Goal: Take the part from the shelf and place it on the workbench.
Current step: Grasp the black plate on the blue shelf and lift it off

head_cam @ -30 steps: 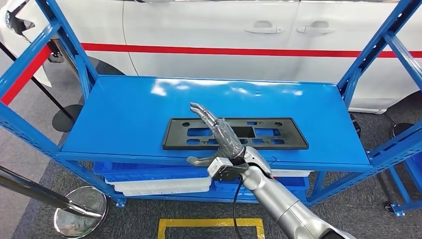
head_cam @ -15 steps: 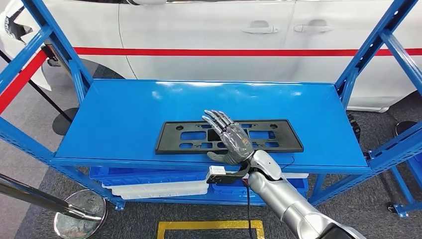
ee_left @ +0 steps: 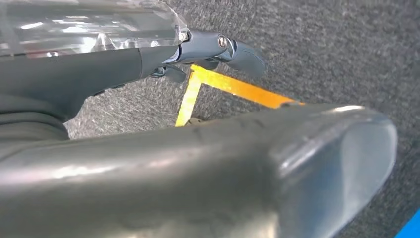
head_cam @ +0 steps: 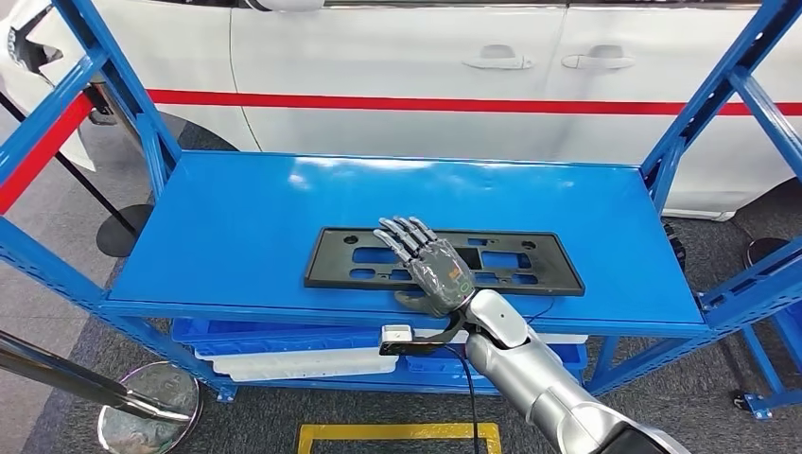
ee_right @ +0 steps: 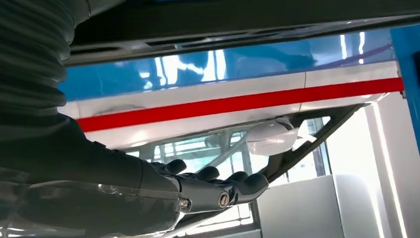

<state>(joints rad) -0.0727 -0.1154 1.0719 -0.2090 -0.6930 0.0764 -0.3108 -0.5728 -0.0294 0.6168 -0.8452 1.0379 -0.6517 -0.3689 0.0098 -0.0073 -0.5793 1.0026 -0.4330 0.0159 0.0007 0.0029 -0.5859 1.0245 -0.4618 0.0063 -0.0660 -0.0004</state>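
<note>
Your right hand (head_cam: pixel 437 274) lies palm-down with fingers (head_cam: pixel 401 235) spread flat over the black part (head_cam: pixel 520 260), thumb at the near edge; nothing is grasped yet, likely a pre-grip posture for a thin plate. The part rests flat on the blue shelf (head_cam: pixel 236 218), centred toward its 6 o'clock edge. Your left hand (ee_left: pixel 218 49) hangs over the floor; its fingers are open and empty.

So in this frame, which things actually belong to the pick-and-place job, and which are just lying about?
Job:
- black part, flat on the shelf top
- blue shelf
- right hand, fingers spread over the part

Lying about:
- white car behind
- white tray, lower level
- stanchion base
- yellow floor marking
</note>
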